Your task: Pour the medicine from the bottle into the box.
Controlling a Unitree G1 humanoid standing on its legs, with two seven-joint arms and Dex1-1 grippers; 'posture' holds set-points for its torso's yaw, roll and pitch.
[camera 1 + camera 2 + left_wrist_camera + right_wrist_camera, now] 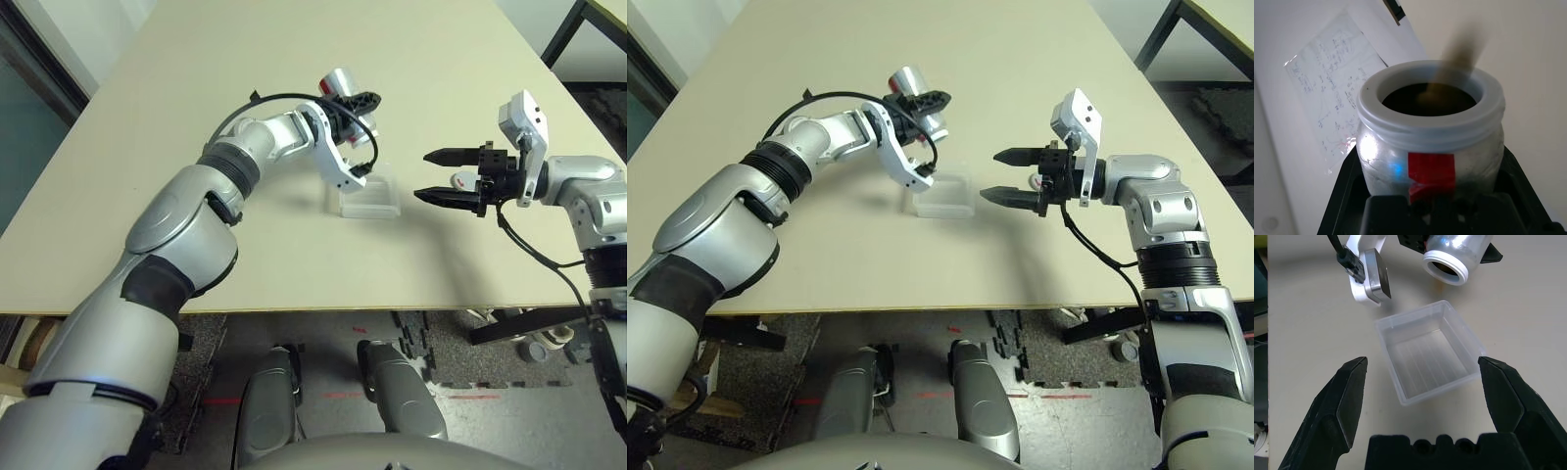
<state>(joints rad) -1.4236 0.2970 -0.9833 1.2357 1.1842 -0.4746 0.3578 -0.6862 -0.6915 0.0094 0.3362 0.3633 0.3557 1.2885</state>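
Over table [196,147], left pincer [345,106] clamps bottle [340,86]; right pincer [443,174] gapes.

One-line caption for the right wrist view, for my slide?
Left gripper tips the uncapped bottle over the empty box, open right gripper waiting beside it.

One bottle [1454,252], one box [1425,350], two end effectors [351,106] [443,174].
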